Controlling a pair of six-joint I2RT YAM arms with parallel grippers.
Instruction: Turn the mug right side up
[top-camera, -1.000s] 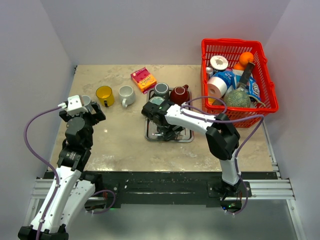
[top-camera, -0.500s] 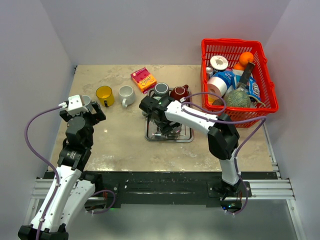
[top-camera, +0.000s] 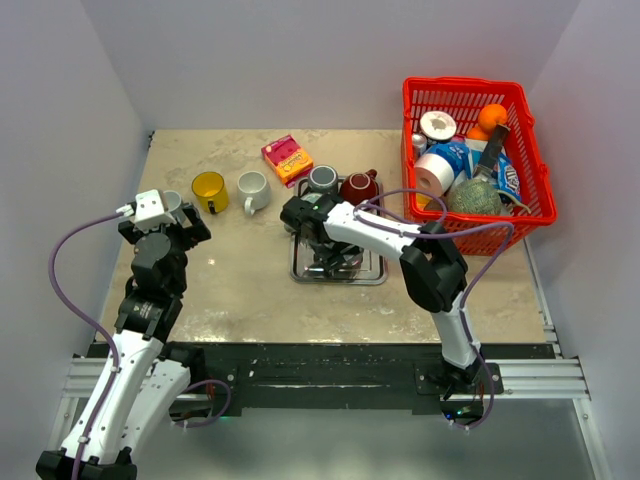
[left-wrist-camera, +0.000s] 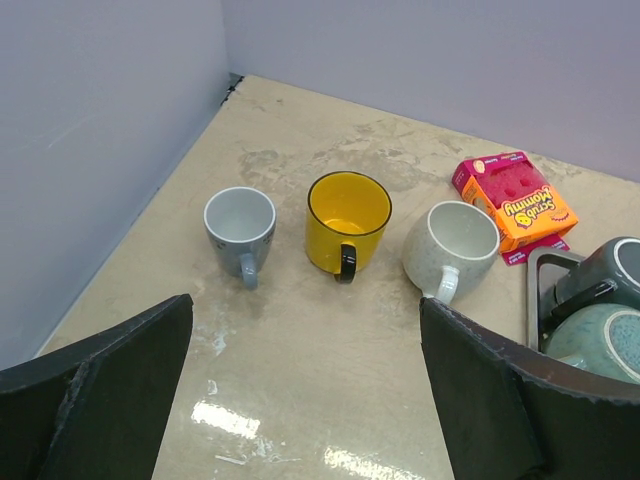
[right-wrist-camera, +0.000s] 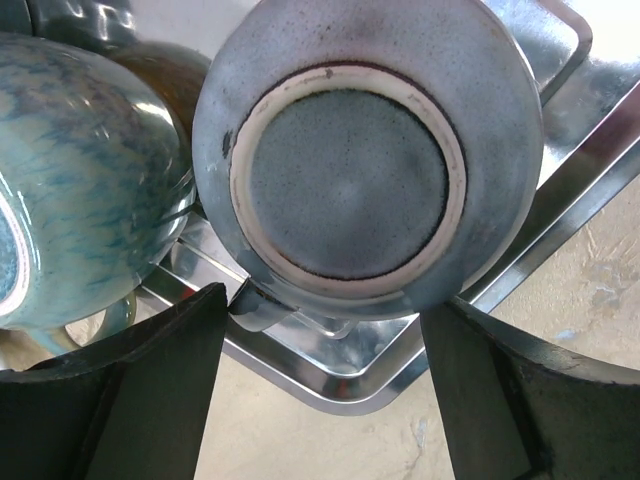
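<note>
1. Right wrist: the mug stands base-up in the metal tray, directly under the right gripper. We note its fingers spread either side of the mug, not pinching. A teal mug sits just beside.
2. Top external: the right gripper is low over the tray, and the left gripper is well apart.
3. Left wrist: the left gripper is spread wide, facing three upright mugs.

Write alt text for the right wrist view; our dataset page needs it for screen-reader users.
An upside-down blue-grey mug fills the frame, base toward the camera, standing in a shiny metal tray. The right end effector hangs open over it, its dark fingers at the bottom corners. A teal mug sits beside it at the left.
</note>
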